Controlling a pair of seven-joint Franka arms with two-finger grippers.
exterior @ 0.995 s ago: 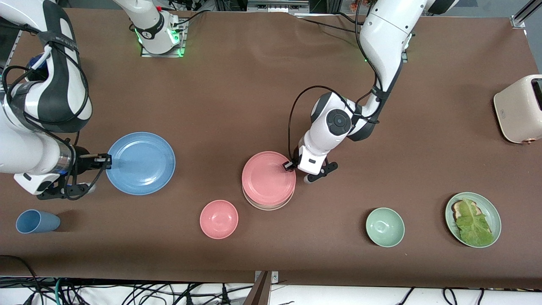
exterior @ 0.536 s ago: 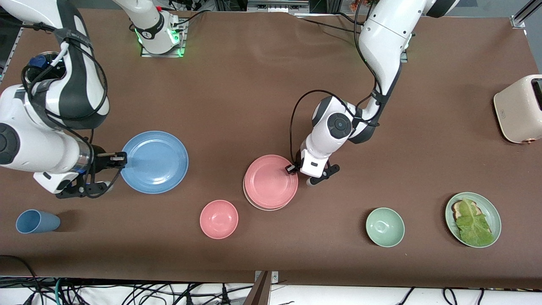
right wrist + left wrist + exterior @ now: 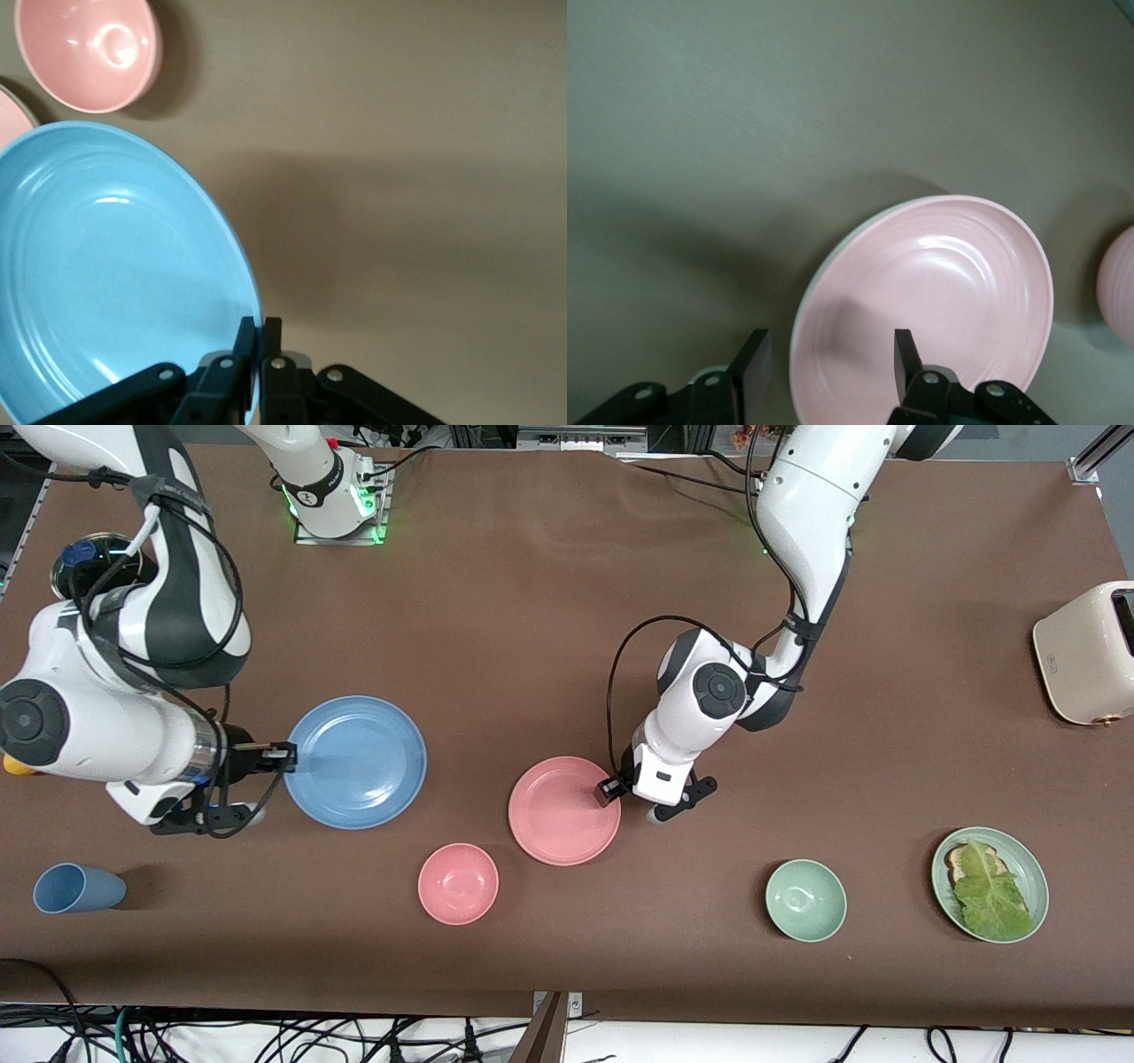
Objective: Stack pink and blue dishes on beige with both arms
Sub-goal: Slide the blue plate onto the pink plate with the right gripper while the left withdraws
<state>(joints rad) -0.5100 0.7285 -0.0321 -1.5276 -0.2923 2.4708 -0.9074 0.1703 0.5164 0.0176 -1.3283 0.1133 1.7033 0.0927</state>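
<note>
Left gripper (image 3: 611, 790) fingers (image 3: 907, 354) spread wide astride the pink plate (image 3: 564, 810) rim; right gripper (image 3: 285, 757) fingers pinch the blue plate (image 3: 356, 762) beside it.

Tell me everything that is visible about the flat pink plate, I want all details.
The flat round glossy pink plate has a low rim and faint concentric rings inside. It lies level on a beige plate, of which only a thin pale edge shows in the left wrist view. It sits near the table's middle, beside the smaller pink bowl. The open left gripper straddles its rim.
</note>
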